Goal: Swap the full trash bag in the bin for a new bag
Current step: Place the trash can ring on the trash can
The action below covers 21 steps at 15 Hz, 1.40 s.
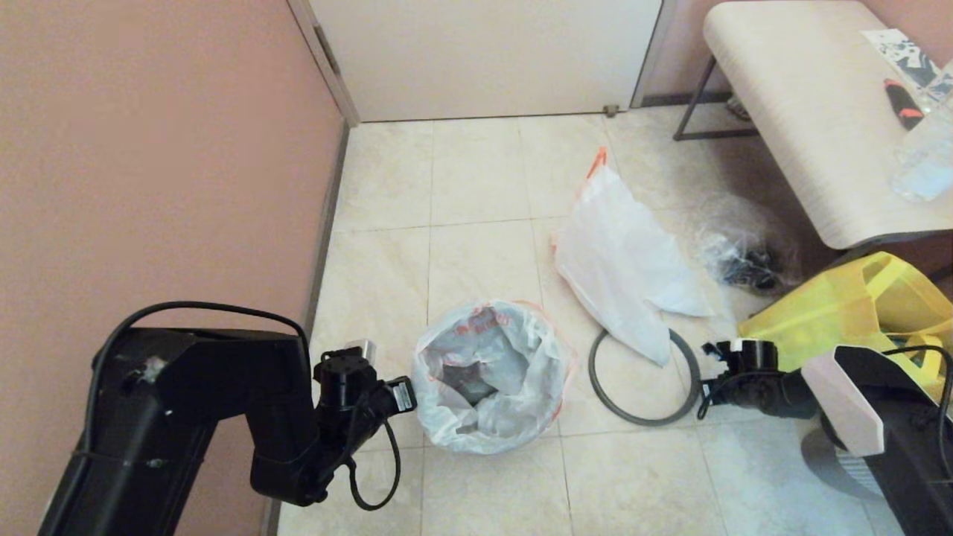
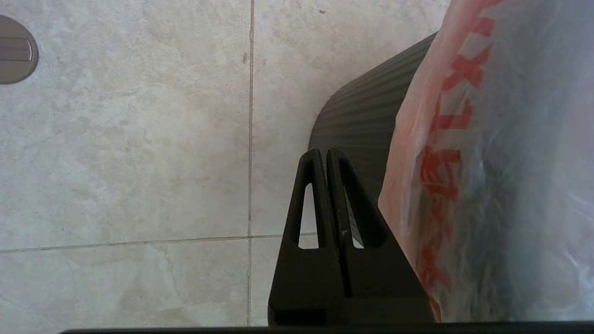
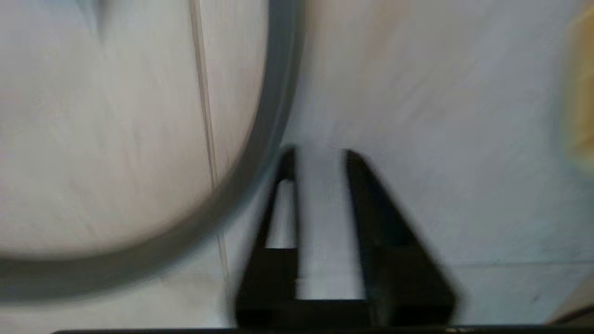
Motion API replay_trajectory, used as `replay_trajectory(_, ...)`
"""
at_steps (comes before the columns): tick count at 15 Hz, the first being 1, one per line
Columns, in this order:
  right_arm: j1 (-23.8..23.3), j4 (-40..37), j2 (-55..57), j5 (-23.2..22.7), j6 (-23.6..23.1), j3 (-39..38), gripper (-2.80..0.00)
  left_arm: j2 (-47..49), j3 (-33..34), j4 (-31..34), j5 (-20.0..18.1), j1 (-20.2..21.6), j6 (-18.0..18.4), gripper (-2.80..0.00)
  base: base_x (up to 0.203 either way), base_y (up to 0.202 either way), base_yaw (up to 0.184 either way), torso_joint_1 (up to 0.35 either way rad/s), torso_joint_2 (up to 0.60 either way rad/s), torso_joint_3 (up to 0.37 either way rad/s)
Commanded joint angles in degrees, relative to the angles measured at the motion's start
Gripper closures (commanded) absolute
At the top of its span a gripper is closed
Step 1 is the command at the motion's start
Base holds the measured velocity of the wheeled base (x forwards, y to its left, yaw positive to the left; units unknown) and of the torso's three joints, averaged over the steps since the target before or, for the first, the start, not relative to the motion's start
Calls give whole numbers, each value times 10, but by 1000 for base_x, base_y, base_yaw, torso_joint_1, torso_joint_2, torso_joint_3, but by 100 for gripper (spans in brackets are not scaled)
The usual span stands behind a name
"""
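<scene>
The full trash bag [image 1: 491, 376] sits open-mouthed on the floor tiles and covers the bin; in the left wrist view the bag [image 2: 501, 162] drapes over the bin's black ribbed side [image 2: 366, 125]. My left gripper [image 2: 323, 152] is shut and empty, pointing down just left of the bin. The grey ring [image 1: 593, 372] lies loose on the floor to the right of the bag. The new bag [image 1: 625, 260] lies flat behind it, one corner over the ring. My right gripper [image 3: 320, 155] hangs open and empty just outside the ring's [image 3: 274, 116] right edge.
A yellow bag [image 1: 841, 313] and a clear film bag with dark items [image 1: 744, 253] lie at the right. A pale table [image 1: 804, 112] stands behind them. The pink wall [image 1: 164, 149] runs along the left. A round floor drain [image 2: 14, 48] shows near the left gripper.
</scene>
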State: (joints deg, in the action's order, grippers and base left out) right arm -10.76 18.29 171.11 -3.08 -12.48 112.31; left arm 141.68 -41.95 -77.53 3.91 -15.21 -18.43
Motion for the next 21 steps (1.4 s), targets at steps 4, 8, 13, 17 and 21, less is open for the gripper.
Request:
replay_trajectory(4,-1,14,-17,0,30,-2,-280,1,0,-4,0,0,-1,0,0,0,0,0,0,0)
replay_trajectory(8,13,15,-2,3,16,0,-280,1,0,-4,0,0,-1,0,0,0,0,0,0,0)
replay_trajectory(13,9,24,20,8,-6,2,-280,1,0,-4,0,0,-1,0,0,0,0,0,0,0)
replay_trajectory(17,9,16,36,11,-35,2,0,1,0,-4,0,-2,-1,0,0,0,0,0,0,0)
replay_trajectory(21,8,1,27,12,-49,-8,0,1,0,-4,0,-3,-1,0,0,0,0,0,0,0)
